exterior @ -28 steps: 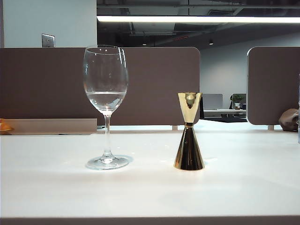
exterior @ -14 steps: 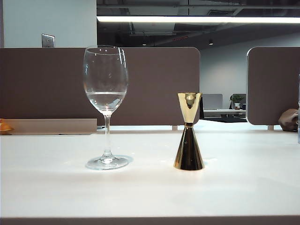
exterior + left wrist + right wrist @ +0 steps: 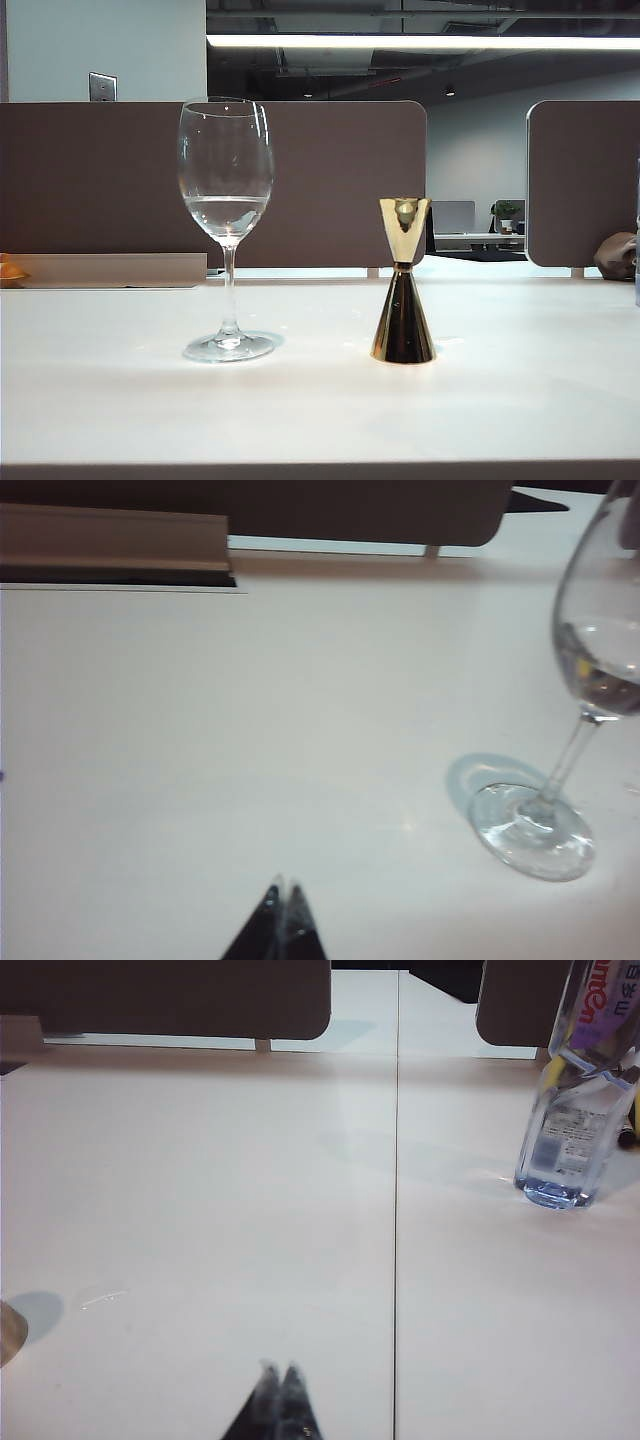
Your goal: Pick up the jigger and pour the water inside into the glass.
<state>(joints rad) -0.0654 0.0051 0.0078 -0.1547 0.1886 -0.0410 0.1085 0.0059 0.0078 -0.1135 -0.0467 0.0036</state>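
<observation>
The clear stemmed glass [image 3: 226,200] stands upright on the white table, left of centre, with water [image 3: 227,212] low in its bowl. To its right, apart from it, the gold jigger [image 3: 403,290] stands upright; what is inside it is hidden. Neither gripper shows in the exterior view. In the left wrist view my left gripper [image 3: 283,885] is shut and empty above bare table, and the glass [image 3: 565,770] stands well off to one side. My right gripper [image 3: 279,1368] is shut and empty too, with only a brownish sliver [image 3: 8,1332] at the frame's edge.
A plastic water bottle [image 3: 572,1130] stands on the table [image 3: 320,410] in the right wrist view, far from the gripper. Brown partition panels [image 3: 340,180] run along the table's back edge. A seam [image 3: 396,1260] crosses the tabletop.
</observation>
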